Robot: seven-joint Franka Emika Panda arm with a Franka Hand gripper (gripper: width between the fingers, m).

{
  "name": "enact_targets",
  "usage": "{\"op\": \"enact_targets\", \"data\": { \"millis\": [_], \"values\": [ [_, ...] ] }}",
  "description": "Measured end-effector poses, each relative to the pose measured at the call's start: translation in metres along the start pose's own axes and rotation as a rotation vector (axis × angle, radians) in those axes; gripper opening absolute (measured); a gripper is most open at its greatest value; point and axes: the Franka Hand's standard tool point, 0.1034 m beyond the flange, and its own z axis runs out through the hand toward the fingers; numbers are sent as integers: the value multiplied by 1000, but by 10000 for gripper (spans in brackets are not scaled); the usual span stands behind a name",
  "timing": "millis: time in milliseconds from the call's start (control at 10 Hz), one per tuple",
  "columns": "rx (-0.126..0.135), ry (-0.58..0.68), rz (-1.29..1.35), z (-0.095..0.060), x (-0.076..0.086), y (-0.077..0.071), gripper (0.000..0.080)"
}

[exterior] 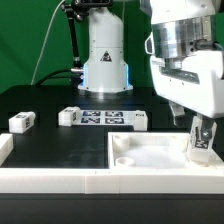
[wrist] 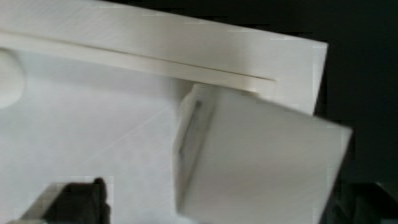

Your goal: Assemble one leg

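My gripper [exterior: 199, 128] is opening around a leg [exterior: 202, 142], a small white block with a black-and-white tag facing the camera. The leg is upright over the corner of the large white square panel [exterior: 150, 148] at the exterior view's right; I cannot tell whether the leg's lower end touches the panel. In the wrist view the leg [wrist: 267, 160] is between the two dark fingers [wrist: 71, 205], with the panel [wrist: 107, 100] beneath it. A round socket [exterior: 122, 158] shows at the panel's other front corner.
Two more legs lie on the black table, one [exterior: 22, 122] at the exterior view's left and one [exterior: 69, 116] beside the marker board [exterior: 110, 119]. A white barrier [exterior: 60, 181] runs along the front. The robot base [exterior: 105, 60] stands behind.
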Motion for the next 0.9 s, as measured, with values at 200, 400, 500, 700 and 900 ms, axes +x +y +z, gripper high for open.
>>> {"op": "enact_targets", "data": {
  "millis": [200, 400, 500, 700, 900],
  "values": [
    [5, 3, -197, 0, -2, -1, 646],
    [2, 4, -406, 0, -4, -2, 649],
    [-1, 4, -515, 0, -5, -2, 649],
    [-19, 12, -709, 0, -8, -4, 649],
    [-50, 17, -920, 2, -8, -8, 649]
  ]
}}
